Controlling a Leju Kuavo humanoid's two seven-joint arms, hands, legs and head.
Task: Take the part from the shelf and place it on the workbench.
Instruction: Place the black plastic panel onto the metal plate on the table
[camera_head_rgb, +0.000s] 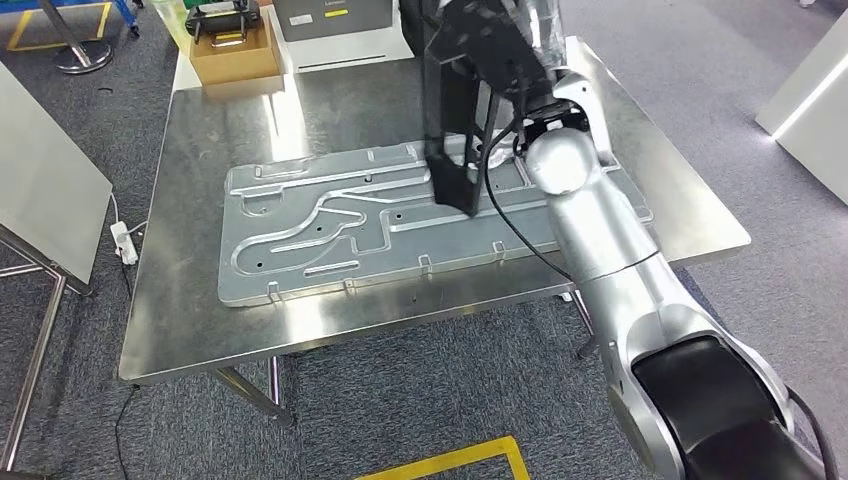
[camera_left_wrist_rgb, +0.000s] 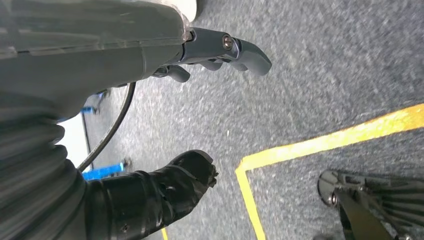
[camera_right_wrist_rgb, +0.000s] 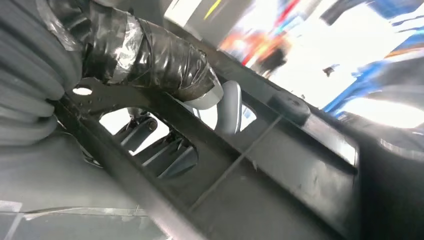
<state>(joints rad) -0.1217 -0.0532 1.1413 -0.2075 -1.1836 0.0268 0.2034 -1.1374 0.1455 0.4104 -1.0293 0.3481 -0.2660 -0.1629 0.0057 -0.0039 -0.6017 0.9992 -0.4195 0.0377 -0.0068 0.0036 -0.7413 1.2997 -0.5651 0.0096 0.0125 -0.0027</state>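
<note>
The right hand (camera_right_wrist_rgb: 150, 65) grips the black part (camera_head_rgb: 465, 110), raised above the metal plate (camera_head_rgb: 330, 225) on the counter (camera_head_rgb: 200, 330). The left hand (camera_left_wrist_rgb: 165, 115) hangs over the carpet, fingers (camera_left_wrist_rgb: 245, 50) apart, holding nothing.

I see a big grey stamped panel (camera_head_rgb: 400, 220) covering the middle of the surface (camera_head_rgb: 200, 320), with bare metal along its 6 and 9 o'clock edges. At 11 o'clock a cardboard box (camera_head_rgb: 235, 55) stands clear of the panel.
</note>
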